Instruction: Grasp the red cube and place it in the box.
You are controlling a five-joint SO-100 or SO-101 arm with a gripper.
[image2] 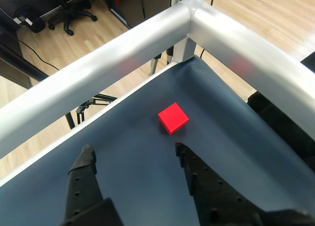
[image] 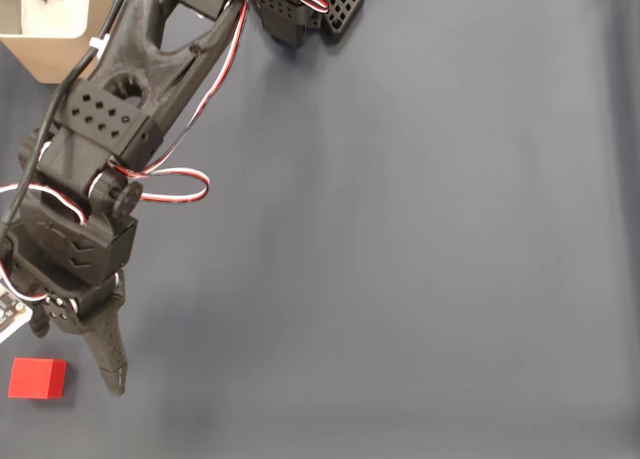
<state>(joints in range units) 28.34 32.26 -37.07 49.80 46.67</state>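
Fingers (image2: pixel 135 154) spread apart, empty. Red cube (image2: pixel 173 118) sits on table (image2: pixel 138 137) just ahead of tips, nearer right finger in wrist view; small fwd reach + slight shift needed, imo.

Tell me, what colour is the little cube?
Bright red. The red cube shows best in the wrist view, on the dark mat.
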